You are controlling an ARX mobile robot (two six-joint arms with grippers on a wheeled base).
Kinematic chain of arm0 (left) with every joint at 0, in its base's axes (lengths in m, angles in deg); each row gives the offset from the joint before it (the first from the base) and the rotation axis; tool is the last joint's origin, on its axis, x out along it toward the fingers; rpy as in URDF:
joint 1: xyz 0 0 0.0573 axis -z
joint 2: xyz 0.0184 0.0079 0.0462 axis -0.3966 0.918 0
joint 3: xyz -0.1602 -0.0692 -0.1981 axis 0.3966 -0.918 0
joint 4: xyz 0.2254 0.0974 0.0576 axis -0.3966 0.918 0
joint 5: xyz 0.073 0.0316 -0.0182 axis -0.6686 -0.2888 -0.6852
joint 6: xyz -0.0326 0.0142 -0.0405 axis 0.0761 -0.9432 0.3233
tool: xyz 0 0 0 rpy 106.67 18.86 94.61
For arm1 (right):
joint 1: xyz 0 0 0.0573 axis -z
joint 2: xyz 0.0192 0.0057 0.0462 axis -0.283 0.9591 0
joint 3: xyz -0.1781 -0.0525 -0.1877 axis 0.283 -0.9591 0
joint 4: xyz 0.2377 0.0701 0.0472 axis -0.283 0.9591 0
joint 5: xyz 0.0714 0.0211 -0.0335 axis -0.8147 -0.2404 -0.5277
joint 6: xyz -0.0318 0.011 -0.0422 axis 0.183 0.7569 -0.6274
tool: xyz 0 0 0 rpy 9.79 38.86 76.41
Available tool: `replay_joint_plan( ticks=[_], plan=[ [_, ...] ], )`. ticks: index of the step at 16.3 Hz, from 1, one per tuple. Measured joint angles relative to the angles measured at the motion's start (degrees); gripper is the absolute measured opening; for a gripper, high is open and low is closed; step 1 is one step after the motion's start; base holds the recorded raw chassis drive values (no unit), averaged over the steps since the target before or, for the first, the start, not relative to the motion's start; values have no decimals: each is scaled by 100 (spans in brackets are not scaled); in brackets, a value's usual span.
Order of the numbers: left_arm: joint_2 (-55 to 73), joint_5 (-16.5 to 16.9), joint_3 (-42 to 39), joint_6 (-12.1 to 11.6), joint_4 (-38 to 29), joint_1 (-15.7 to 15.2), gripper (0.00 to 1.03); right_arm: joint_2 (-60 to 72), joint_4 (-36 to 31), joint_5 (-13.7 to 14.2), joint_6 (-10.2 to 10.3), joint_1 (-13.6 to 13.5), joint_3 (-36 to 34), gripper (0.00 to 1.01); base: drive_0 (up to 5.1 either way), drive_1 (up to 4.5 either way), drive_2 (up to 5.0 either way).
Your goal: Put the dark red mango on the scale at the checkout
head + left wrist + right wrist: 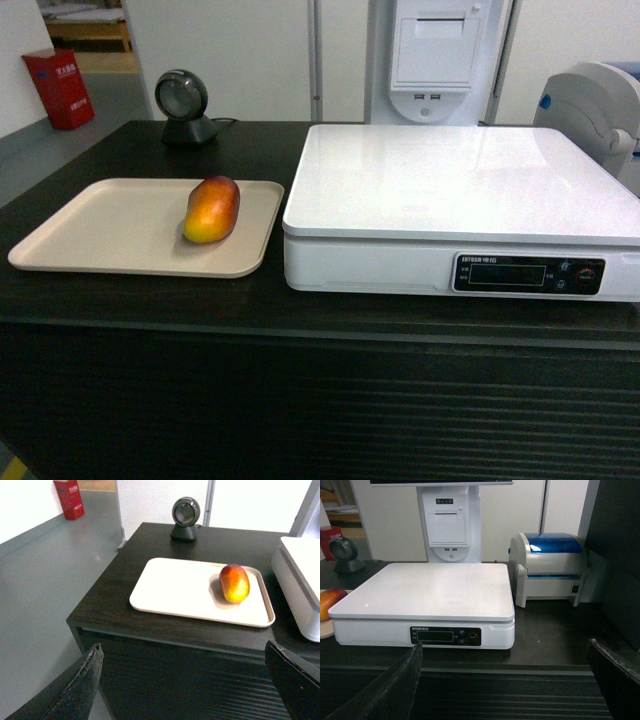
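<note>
The dark red mango (212,209) lies on a flat beige tray (100,225) on the left of the black checkout (200,300). Its red side faces away and its orange-yellow side faces me. To its right stands the white scale (450,190), its top bare. In the left wrist view the mango (234,582) rests near the tray's (175,587) right end, far ahead of my open left gripper (182,680). My right gripper (505,685) is open too, held in front of the counter's ribbed panel, facing the scale (430,590). Neither gripper shows in the head view.
A round black scanner (183,105) stands at the back left of the counter. A white receipt printer column (435,55) rises behind the scale. To the scale's right sits a white and blue label printer (550,567). A red box (58,88) stands on the floor far left.
</note>
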Motion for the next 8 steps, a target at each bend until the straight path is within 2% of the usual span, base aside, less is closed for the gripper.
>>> replay_joint_plan(
  ticks=[3,5,6,8],
  plan=[
    [968,269,455,-140,-820,-273,98,0,2,0,0,0,0,98,0,0,0],
    [1709,398,776,-219,-1228,-273,98,0,0,0,0,0,0,98,0,0,0],
    [2546,505,1154,-317,-1637,-197,98,0,2,0,0,0,0,98,0,0,0],
    [3392,726,1668,-337,-1803,-175,98,0,0,0,0,0,-2,98,0,0,0]
  ],
)
